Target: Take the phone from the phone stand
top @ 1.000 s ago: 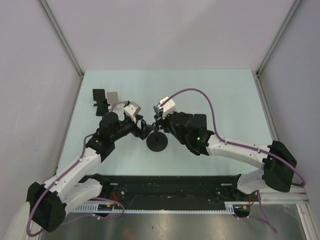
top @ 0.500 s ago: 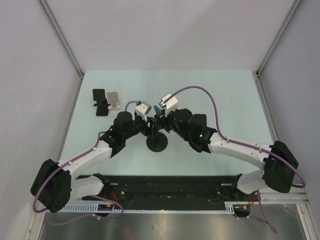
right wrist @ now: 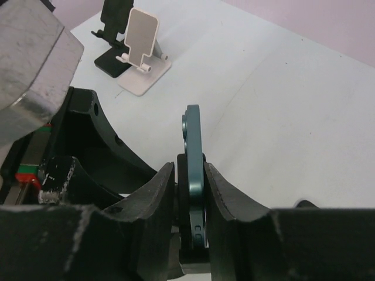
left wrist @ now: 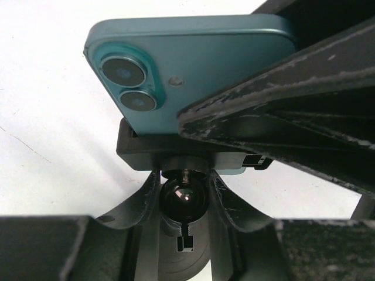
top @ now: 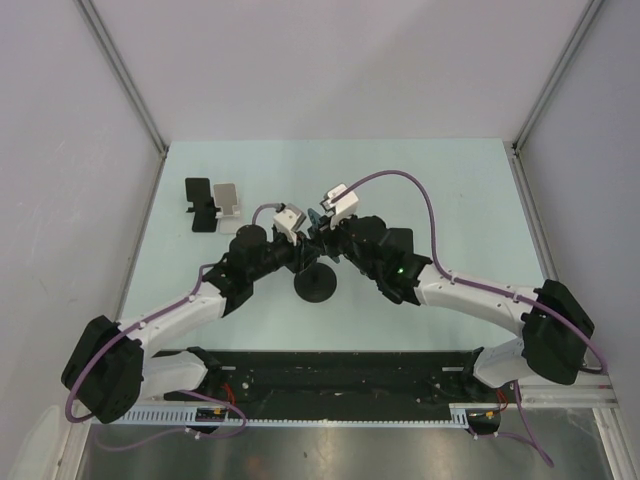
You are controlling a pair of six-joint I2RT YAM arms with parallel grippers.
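Pale green table (top: 450, 180) fills the floor of a booth with plain grey walls, and both arms meet near its centre. The phone stand (top: 315, 285) is there on its round black base, and its cradle (left wrist: 176, 149) holds the teal phone (left wrist: 193, 58). The phone's lower edge sits in the cradle lip and its 2 camera lenses point toward the left wrist camera.

The left gripper (left wrist: 183, 199) comes in from 8 o'clock. Its 2 fingers are closed on either side of the ball joint (left wrist: 183, 196) under the cradle, clasping the stand's neck. The right gripper (right wrist: 192, 193) reaches in from 4 o'clock and pinches the phone (right wrist: 193, 170), which shows edge-on and upright, with 1 finger (right wrist: 225, 187) against each flat face. From the left wrist, that right finger covers much of the phone's back toward 3 o'clock.

At 10 o'clock on the table, well apart from the arms, a black stand (top: 199, 203) and a white stand (top: 228, 200) are just beside each other. A purple cable (top: 400, 182) arches over the right arm.
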